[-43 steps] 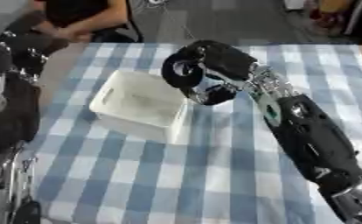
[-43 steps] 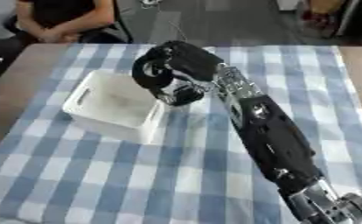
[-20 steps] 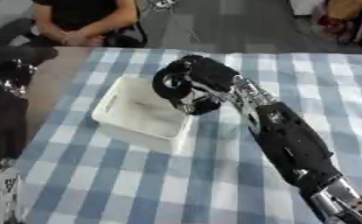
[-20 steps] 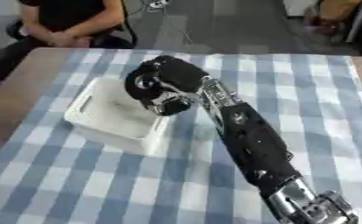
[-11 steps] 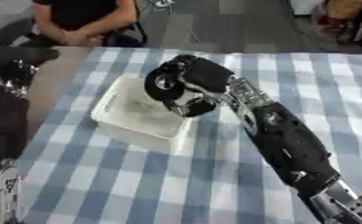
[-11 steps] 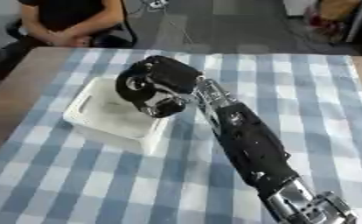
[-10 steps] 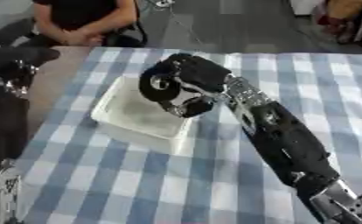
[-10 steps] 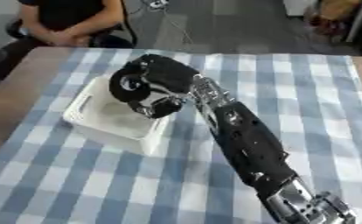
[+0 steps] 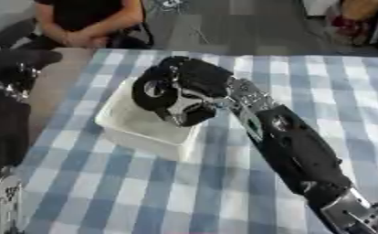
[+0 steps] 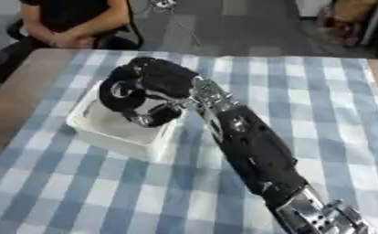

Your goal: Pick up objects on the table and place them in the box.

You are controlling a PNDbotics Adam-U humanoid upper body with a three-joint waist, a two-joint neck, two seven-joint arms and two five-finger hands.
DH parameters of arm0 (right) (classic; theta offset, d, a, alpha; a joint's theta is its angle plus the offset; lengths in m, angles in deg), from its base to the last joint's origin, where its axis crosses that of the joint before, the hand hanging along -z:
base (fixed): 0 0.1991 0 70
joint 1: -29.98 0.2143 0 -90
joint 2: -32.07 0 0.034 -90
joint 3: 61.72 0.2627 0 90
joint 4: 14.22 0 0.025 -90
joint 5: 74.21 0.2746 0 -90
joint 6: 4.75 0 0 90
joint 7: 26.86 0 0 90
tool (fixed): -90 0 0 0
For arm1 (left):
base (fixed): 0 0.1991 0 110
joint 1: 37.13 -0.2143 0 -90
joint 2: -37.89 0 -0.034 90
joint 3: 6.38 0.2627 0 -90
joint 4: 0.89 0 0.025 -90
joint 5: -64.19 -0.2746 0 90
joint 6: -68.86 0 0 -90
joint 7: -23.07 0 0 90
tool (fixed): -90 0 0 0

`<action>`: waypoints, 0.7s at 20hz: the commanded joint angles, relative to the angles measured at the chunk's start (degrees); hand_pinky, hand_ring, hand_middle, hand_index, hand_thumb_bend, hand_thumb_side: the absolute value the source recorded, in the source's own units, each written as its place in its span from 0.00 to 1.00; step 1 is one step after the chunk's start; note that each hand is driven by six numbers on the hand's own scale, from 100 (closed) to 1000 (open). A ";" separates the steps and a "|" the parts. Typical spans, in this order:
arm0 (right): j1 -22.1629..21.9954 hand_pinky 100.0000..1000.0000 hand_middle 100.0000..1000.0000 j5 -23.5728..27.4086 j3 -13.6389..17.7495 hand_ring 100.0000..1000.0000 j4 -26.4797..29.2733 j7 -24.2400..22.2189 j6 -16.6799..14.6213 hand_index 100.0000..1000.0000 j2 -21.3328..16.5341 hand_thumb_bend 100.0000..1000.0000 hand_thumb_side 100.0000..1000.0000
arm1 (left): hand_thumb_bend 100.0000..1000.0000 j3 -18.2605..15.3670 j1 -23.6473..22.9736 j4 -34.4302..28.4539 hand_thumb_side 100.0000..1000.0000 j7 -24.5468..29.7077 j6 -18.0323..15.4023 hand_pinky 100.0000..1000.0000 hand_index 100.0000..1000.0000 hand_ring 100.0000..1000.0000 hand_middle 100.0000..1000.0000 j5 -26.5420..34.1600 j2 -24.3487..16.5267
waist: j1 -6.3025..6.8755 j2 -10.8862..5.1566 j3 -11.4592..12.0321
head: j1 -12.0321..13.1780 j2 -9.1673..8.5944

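white box (image 9: 136, 132), black hand (image 9: 180, 89) (blue-checked tablecloth (image 9: 224, 192))

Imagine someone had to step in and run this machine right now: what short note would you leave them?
Right robot hand: over the white rectangular plastic box, fingers curled; whether it holds anything cannot be seen.
Left robot hand: only a black arm shows at the left edge of the left eye view; its fingers are not visible.
Box sits on the blue-and-white checked tablecloth; its contents are hidden.
No loose objects show on the cloth.
Left: check the right hand, release anything held into the box.
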 commanded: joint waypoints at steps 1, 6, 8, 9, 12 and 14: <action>1.00 0.86 0.84 0.74 0.43 0.78 0.88 -1.01 -0.58 0.82 -0.33 0.18 0.83 | 0.00 0.21 0.60 -1.09 0.86 0.08 -0.20 0.84 0.68 0.65 0.85 0.28 -0.26 | 0.12 -0.71 -0.09 | -0.58 -0.72; 0.87 0.87 0.84 0.93 0.67 0.78 0.58 -2.02 -0.50 0.81 -0.41 0.16 0.84 | 0.00 0.22 0.59 -1.09 0.86 0.09 -0.23 0.84 0.68 0.65 0.85 0.24 -0.30 | 0.14 -0.66 -0.22 | -0.57 -0.72; 0.83 0.87 0.84 0.94 0.74 0.78 0.52 -2.24 -0.50 0.81 -0.43 0.16 0.84 | 0.00 0.20 0.59 -1.09 0.86 0.07 -0.25 0.84 0.68 0.65 0.85 0.24 -0.31 | 0.13 -0.66 -0.23 | -0.56 -0.68; 0.83 0.87 0.84 0.96 0.77 0.78 0.54 -2.29 -0.50 0.81 -0.44 0.15 0.84 | 0.00 0.20 0.59 -1.09 0.86 0.06 -0.26 0.84 0.68 0.65 0.85 0.24 -0.31 | 0.13 -0.67 -0.23 | -0.55 -0.69; 0.84 0.87 0.84 1.11 0.81 0.78 0.62 -2.35 -0.47 0.81 -0.44 0.15 0.84 | 0.00 0.20 0.59 -1.09 0.86 0.06 -0.27 0.83 0.68 0.65 0.85 0.25 -0.30 | 0.13 -0.68 -0.23 | -0.55 -0.70; 0.83 0.87 0.84 1.16 0.82 0.78 0.65 -2.45 -0.42 0.81 -0.47 0.15 0.84 | 0.00 0.20 0.59 -1.09 0.86 0.05 -0.27 0.83 0.68 0.65 0.85 0.27 -0.30 | 0.14 -0.69 -0.25 | -0.55 -0.73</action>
